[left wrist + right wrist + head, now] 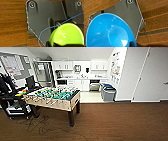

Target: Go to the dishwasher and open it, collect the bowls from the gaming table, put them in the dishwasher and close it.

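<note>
- Closest, in the left wrist view: green bowl (66, 33), dome up, rim meeting a dark part of the left gripper (50, 44); evidently clamped on the rim, though the fingers are hard to make out.
- Thin blue cable (47, 28) looping across the dark plate beside that bowl, brown wood floor (12, 25) underneath.
- In the right wrist view: blue bowl (109, 32), hollow side to the camera, rim pinched at a dark part of the right gripper (133, 44); likewise seemingly closed on the rim.
- In the head view, far off at 12 o'clock: dishwasher (94, 86) in the kitchen row, steel front among white cabinets (81, 84), dark at the top, seemingly open.
- Just right of it, at 1 o'clock: grey bins (109, 93), one with a blue lid.
- Left of the kitchen row, at 11 o'clock: tall steel fridge (44, 72).
- Nearer, at 10 o'clock: football table (53, 97), green field, rods across, dark legs on the wood floor.
- Beside its far end, at 9 o'clock: black cart (15, 105) with a dark monitor (30, 82) above.
- At 2 o'clock: white wall with posters (115, 64) and a pale door (152, 74).
</note>
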{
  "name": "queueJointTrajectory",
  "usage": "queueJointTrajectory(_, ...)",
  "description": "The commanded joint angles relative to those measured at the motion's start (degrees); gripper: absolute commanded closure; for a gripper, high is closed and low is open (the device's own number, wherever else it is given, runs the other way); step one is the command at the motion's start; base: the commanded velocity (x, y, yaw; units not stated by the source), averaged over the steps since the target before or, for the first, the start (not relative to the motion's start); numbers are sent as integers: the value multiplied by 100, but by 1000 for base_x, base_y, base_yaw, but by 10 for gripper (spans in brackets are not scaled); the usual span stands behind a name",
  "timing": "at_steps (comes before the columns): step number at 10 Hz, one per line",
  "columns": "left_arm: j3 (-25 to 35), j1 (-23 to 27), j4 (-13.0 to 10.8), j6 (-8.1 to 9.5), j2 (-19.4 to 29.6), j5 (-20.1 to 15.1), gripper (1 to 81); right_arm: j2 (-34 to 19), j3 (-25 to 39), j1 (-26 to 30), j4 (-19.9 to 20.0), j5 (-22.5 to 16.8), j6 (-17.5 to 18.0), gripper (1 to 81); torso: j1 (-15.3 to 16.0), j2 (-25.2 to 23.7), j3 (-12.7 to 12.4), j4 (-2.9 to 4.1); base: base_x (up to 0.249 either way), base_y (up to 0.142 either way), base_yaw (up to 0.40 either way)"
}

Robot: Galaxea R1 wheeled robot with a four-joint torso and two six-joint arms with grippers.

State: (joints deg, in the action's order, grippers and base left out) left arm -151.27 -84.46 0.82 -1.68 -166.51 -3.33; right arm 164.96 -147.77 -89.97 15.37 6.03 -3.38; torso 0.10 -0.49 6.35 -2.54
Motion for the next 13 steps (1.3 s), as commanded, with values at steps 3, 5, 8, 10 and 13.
queueJointTrajectory(3, -8, 232, -38, -34, 74, -370, 811, -75, 13, 211, -16, -357, -5, 811, 0, 0, 0, 0, 163, -81, 0)
queueJointTrajectory(5, -8, 232, -38, -34, 74, -371, 811, -75, 13, 228, -17, -357, -5, 811, 0, 0, 0, 0, 163, 0, 0)
queueJointTrajectory(8, -8, 232, -38, -34, 74, -370, 811, -75, 13, 229, -17, -366, -5, 811, 0, 0, 2, 0, 165, 0, 0)
queueJointTrajectory(10, -8, 232, -38, -34, 65, -370, 811, -75, 13, 237, -17, -366, -5, 811, 0, 0, 0, 0, 171, 0, 0)
queueJointTrajectory(13, 1, 232, -38, -34, 65, -370, 811, -75, 13, 229, -8, -357, -5, 811, -7, -2, 0, 0, 171, -62, 0)
